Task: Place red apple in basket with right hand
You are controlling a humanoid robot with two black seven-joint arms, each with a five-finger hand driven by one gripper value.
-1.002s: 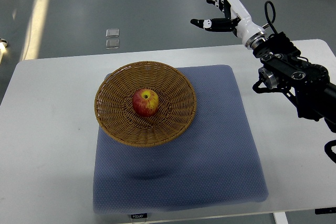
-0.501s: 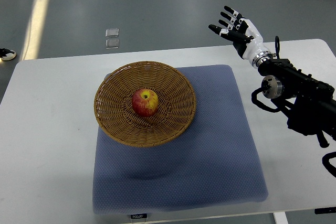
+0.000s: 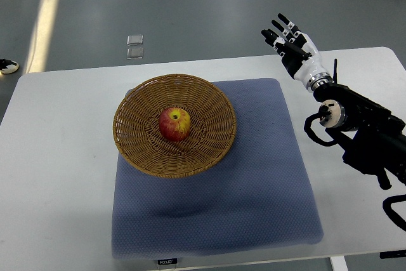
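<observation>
The right hand (image 3: 293, 46) hangs empty above the surface's (image 3: 57, 157) far edge, fingers spread. At its eight o'clock, well apart, the red apple (image 3: 175, 124) sits in the middle of the basket (image 3: 136, 122), on a blue mat (image 3: 254, 182).

My right hand (image 3: 293, 44) was white-shelled with black finger segments and black joints. A silver metal cuff ringed my wrist. Beyond it my forearm was black and blocky, with round silver caps and looping black cables.
</observation>
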